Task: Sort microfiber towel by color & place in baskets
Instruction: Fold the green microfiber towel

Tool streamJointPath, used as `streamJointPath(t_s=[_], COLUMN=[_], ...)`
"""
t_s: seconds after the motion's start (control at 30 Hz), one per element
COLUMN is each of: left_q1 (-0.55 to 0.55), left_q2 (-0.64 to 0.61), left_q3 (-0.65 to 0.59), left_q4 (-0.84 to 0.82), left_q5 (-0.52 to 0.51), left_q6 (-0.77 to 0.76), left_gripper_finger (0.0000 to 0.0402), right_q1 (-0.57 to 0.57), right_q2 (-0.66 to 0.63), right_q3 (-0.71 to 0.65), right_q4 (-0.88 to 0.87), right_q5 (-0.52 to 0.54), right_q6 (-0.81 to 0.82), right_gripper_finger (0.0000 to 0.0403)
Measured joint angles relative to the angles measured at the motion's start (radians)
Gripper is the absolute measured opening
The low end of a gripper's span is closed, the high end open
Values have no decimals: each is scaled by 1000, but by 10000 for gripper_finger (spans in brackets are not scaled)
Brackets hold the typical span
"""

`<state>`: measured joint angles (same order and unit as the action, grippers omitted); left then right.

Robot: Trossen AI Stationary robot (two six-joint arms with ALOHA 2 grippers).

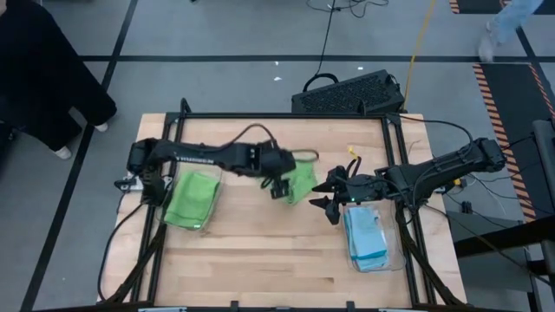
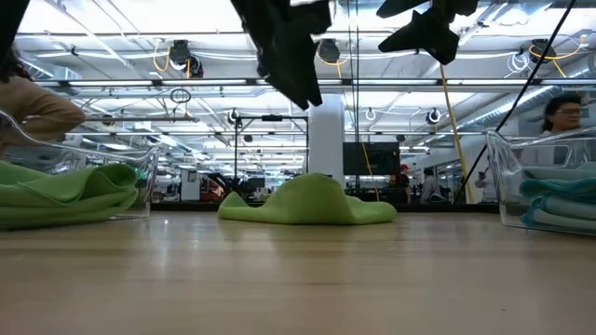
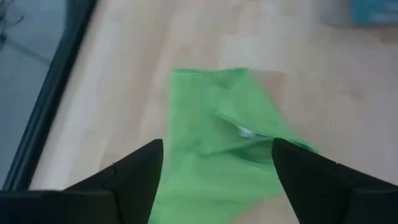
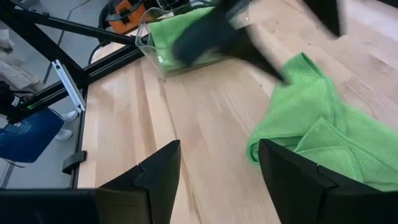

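Note:
A lime green microfiber towel (image 1: 302, 184) lies crumpled on the wooden table near its middle, and shows as a low mound (image 2: 307, 200) in the low view. My left gripper (image 1: 279, 187) hangs open above its left part, one finger on either side of the towel (image 3: 217, 149), clear of it. My right gripper (image 1: 328, 201) waits open just right of the towel (image 4: 323, 137), above the table. The left basket (image 1: 208, 217) holds green towels (image 1: 191, 198). The right basket (image 1: 395, 256) holds light blue towels (image 1: 366, 236).
A black perforated crate (image 1: 347, 94) sits beyond the table's far edge. Black frame rails (image 1: 286, 116) run along the table's far edge and sides. A person in dark clothes (image 1: 43, 69) stands off the far left corner. Bare wood (image 1: 269, 269) lies between the baskets toward the near edge.

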<state>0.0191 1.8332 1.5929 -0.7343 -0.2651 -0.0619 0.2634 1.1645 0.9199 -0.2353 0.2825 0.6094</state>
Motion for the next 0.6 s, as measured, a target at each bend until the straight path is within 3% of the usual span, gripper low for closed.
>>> streamJointPath(t_s=[0.17,0.4,0.5,0.6], left_q1=[72,46,-2,-59], left_q2=[64,192,228,228], left_q3=[-1,-2,-3,-3], left_q4=[41,41,-24,-96], left_q5=[9,161,264,447], left_q6=[-49,-73,-71,-51], left_gripper_finger=[285,249,242,237], right_q1=[0,0,0,0], right_q2=[0,0,0,0], right_q3=[0,0,0,0], right_q4=[0,0,0,0], right_q5=[0,0,0,-3], right_q6=[0,0,0,0], right_gripper_finger=[208,208,208,208])
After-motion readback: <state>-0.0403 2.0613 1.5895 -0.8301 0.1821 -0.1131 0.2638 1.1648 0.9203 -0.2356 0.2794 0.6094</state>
